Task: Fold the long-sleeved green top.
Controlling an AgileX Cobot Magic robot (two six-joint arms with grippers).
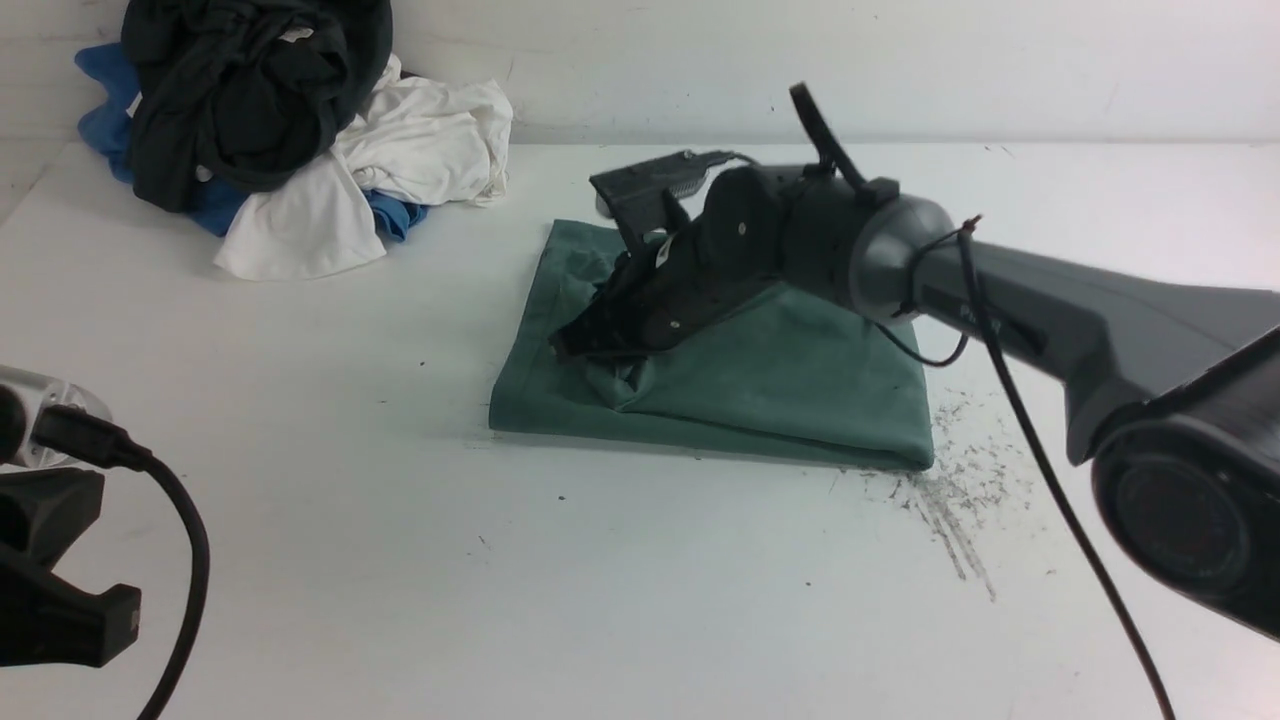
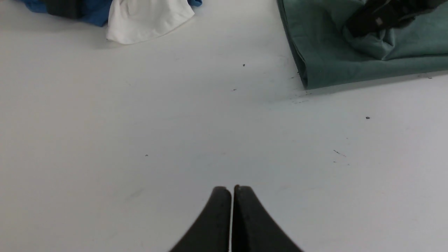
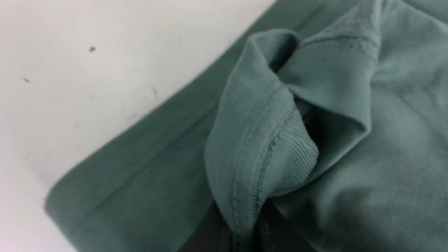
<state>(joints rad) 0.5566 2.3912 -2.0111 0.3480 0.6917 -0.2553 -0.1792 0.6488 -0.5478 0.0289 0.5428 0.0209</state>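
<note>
Right gripper (image 1: 575, 345): its two dark fingers are clamped on a raised fold of the green long-sleeved top (image 1: 780, 390). In the right wrist view the fold runs down between the fingers (image 3: 213, 231).
Pinched part: a doubled ridge of cloth with a stitched seam and a ribbed edge (image 3: 294, 154). It stands up from the layers below and sags open just beyond the fingertips.
Top relative to the right gripper: directly beneath it, lying flat as a folded rectangle of several layers. The gripper sits over the part of the rectangle toward the robot's left. Most of the cloth stretches back under the wrist and forearm, toward the robot's right.
Folded edge: just past the fingertips, a straight thick edge meets the white table (image 1: 400, 560).
Right arm: it reaches in from the right and slopes down to the cloth, with a black cable (image 1: 1040, 450) hanging along it.
Left gripper (image 2: 231, 190): the fingers are pressed together with nothing between them, and it hangs over bare table.
Top relative to the left gripper: well apart, ahead of its tips and off to the right, not touching.
Scuff marks (image 1: 950, 500): dark streaks on the table beside the top's near right corner, under the right forearm.
Clothes heap: far from both grippers at the far left corner, with a dark garment (image 1: 240, 90) on white cloth (image 1: 420, 130) and blue cloth (image 1: 100, 110).
</note>
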